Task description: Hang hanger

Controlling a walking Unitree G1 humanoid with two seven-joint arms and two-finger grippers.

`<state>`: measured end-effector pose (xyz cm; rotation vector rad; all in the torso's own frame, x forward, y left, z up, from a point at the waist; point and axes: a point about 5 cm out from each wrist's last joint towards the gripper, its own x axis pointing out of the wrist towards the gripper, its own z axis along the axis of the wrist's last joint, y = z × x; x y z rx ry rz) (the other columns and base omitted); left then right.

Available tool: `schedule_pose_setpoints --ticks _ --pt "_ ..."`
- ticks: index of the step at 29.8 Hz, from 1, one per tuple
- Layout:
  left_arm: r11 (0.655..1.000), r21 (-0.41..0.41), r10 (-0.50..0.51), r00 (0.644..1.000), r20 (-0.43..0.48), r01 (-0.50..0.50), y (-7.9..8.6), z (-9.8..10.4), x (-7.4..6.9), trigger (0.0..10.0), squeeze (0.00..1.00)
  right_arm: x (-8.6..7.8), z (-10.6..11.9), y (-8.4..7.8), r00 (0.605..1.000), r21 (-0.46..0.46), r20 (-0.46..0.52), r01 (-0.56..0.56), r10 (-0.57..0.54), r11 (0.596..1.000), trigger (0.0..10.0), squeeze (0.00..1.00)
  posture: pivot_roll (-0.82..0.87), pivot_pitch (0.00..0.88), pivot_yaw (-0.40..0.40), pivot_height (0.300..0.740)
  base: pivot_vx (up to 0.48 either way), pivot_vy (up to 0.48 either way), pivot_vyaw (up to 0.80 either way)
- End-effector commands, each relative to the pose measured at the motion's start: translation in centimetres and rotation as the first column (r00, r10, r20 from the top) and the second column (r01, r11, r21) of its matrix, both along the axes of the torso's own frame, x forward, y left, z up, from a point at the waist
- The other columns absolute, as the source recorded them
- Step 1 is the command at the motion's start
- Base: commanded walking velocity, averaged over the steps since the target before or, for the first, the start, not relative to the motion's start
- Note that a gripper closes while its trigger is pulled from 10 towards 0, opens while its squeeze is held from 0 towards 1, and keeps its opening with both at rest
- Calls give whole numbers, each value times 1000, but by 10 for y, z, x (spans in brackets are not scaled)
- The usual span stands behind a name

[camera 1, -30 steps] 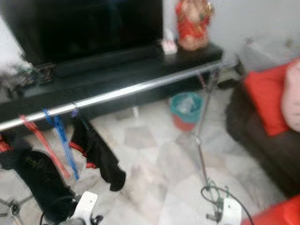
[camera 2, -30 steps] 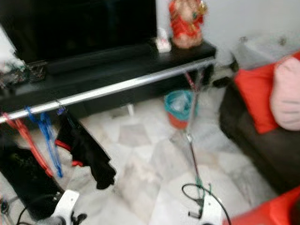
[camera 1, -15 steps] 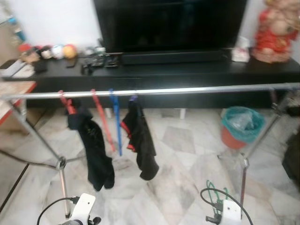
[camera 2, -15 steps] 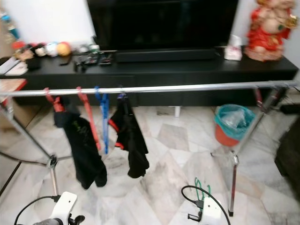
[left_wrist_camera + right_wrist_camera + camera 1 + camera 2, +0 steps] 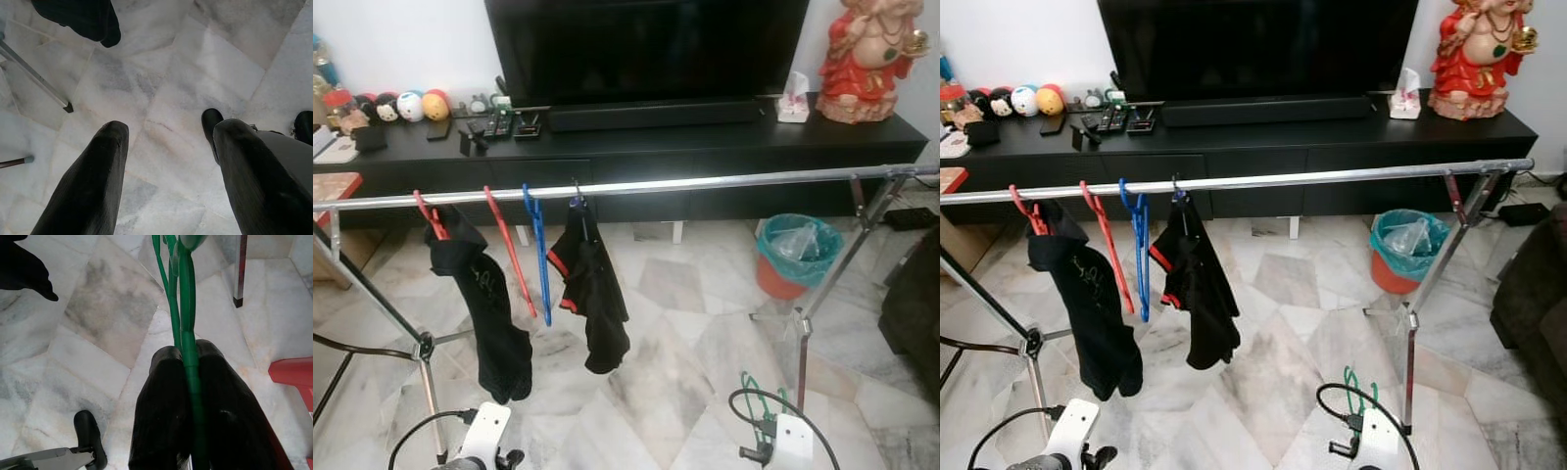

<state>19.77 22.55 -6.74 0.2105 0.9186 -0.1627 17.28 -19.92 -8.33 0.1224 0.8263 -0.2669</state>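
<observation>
- While right gripper pinches the green hanger, it sits low over marble floor.
- Left gripper fingers spread, holding nothing.
- Clothes rail ahead carries red hanger, blue hanger, two black garments.

Marble floor, black TV cabinet

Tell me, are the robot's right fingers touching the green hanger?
Touching. The right wrist view shows the right gripper with both black fingers pressed against the green hanger, which runs up between them with no gap.
</observation>
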Motion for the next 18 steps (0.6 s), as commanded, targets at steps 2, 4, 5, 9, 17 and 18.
schedule_pose_setpoints --ticks 2,4,5,9,17,18 --pt "1000 9 14 1000 -7 -13 5 0 -1 10000 0 11 5 8 999 5 42 -26 26 1000 10000 0 46 2 54 740 257 0 400" --pt "1000 10 15 1000 -7 -15 5 0 -1 10000 0 11 5 8 999 7 44 -26 26 1000 10000 0 46 2 54 740 261 0 800" --pt "1000 10 14 1000 -6 -14 4 0 -1 10000 0 11 5 9 999 13 43 -20 19 1000 10000 0 46 2 54 740 262 0 800" --pt "1000 7 7 1000 -11 -7 3 0 -1 10000 0 12 5 9 999 23 51 -5 3 1000 10000 0 47 1 54 740 267 0 200" --pt "1000 4 1 1000 -14 -1 2 -1 -1 10000 0 11 5 8 999 14 49 1 -1 1000 10000 0 45 2 55 740 287 0 0" --pt "1000 3 1 1000 -14 -1 2 -1 -1 10000 0 11 5 8 999 12 48 -1 0 1000 10000 0 45 2 55 740 296 0 0"
